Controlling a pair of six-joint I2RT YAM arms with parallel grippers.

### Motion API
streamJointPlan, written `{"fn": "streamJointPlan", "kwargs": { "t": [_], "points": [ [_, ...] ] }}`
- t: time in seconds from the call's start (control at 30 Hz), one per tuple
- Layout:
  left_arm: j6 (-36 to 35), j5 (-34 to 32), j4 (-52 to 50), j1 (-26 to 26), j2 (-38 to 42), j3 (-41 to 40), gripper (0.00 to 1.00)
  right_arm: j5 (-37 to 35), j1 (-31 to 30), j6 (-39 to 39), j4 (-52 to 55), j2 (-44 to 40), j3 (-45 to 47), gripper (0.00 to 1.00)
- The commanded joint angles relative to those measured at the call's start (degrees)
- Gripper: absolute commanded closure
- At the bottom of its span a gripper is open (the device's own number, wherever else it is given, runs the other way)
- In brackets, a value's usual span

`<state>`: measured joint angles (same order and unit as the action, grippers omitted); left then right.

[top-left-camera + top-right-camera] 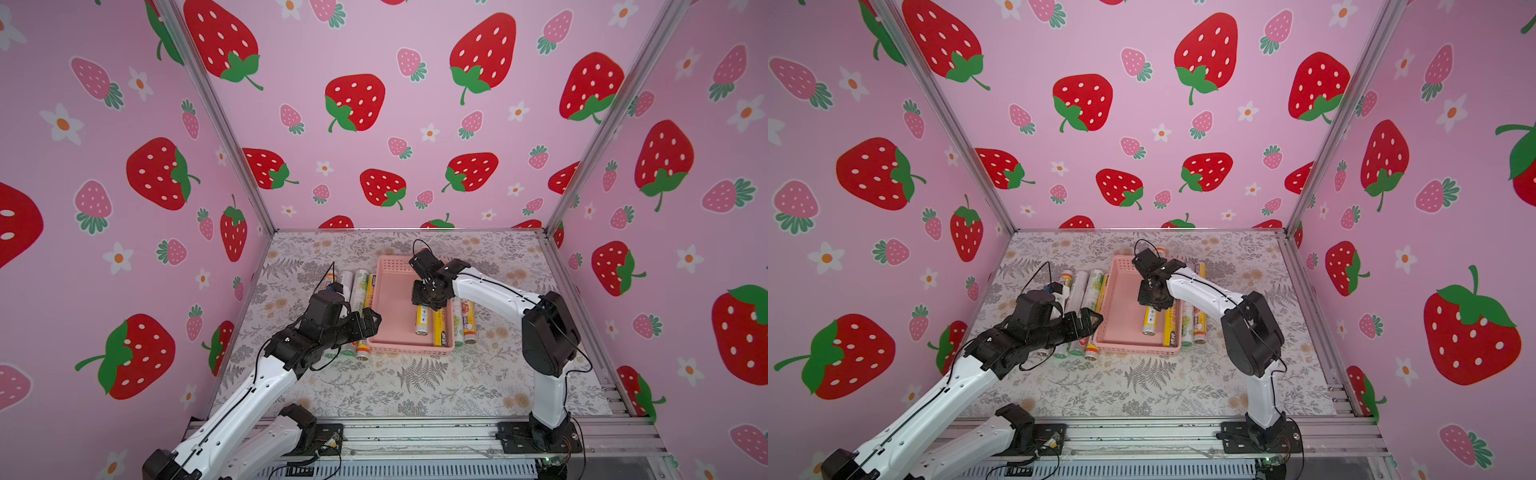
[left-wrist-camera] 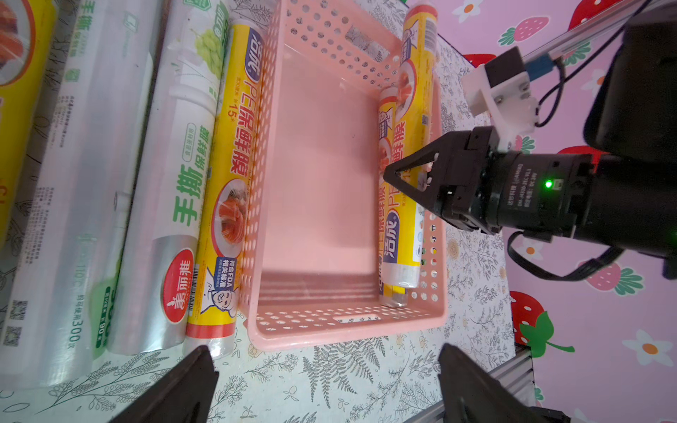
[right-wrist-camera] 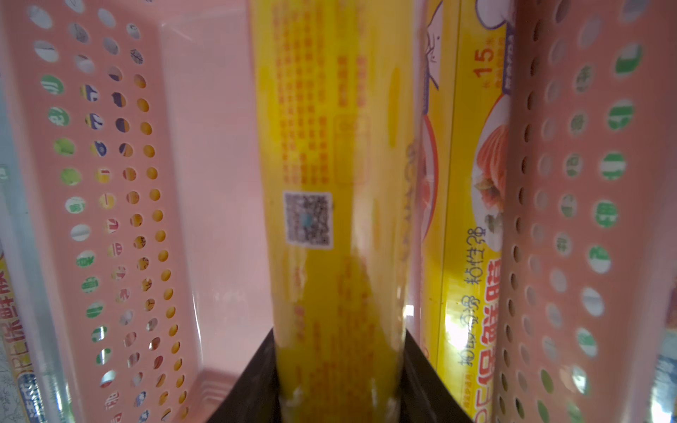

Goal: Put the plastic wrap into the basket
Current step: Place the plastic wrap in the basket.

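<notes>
The pink basket (image 1: 409, 351) (image 1: 1136, 350) (image 2: 344, 329) sits mid-table. My right gripper (image 1: 432, 305) (image 1: 1156, 305) (image 2: 399, 175) (image 3: 339, 340) is shut on a yellow plastic wrap roll (image 1: 424, 320) (image 2: 417, 73) (image 3: 329, 183) inside the basket, lengthwise, with its far end over the far rim. A second yellow roll (image 1: 442, 328) (image 3: 472, 219) lies along the basket's right wall. My left gripper (image 1: 372, 322) (image 1: 1092, 324) (image 2: 326, 366) is open and holds nothing, just outside the basket's near-left corner. Several rolls (image 1: 359, 286) (image 2: 176, 183) lie left of the basket.
Two more rolls (image 1: 468, 320) lie on the floral table cover right of the basket, under my right forearm. Pink strawberry walls close in the left, right and back. An aluminium rail (image 1: 415, 432) with both arm bases runs along the front edge.
</notes>
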<state>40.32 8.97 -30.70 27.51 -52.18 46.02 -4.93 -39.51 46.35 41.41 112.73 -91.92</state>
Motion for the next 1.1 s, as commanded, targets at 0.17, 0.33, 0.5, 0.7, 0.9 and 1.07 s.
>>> {"fn": "streamJointPlan", "kwargs": {
  "t": [0.17, 0.33, 0.5, 0.7, 0.9, 1.07],
  "points": [
    [-0.77, 0.15, 1.12, -0.26, -1.67, -0.72, 0.0, -2.07, -0.94, 1.55, -1.71, 2.24, 1.3, 0.78],
    [-0.3, 0.79, 2.59, -0.26, -3.14, -1.15, 0.0, -3.61, -2.21, 1.8, -0.56, 2.18, 1.61, 0.8],
    [-0.65, 0.77, 3.36, -0.26, -4.35, -0.96, 0.0, -4.21, -2.87, 2.5, -0.07, 0.91, 2.98, 0.8],
    [-0.97, 0.84, 4.07, -0.28, -5.55, -0.41, 0.0, -5.09, -4.2, 2.96, 0.9, -0.05, 3.44, 0.8],
    [-1.48, 1.21, 4.6, -0.26, -6.85, 0.07, 0.01, -6.47, -5.49, 4.66, 2.86, -0.89, 4.04, 0.8],
    [-1.82, 1.18, 5.1, -0.26, -7.4, -0.24, 0.0, -6.77, -6.28, 4.94, 2.44, -2.42, 5.76, 0.75]
  ]
}}
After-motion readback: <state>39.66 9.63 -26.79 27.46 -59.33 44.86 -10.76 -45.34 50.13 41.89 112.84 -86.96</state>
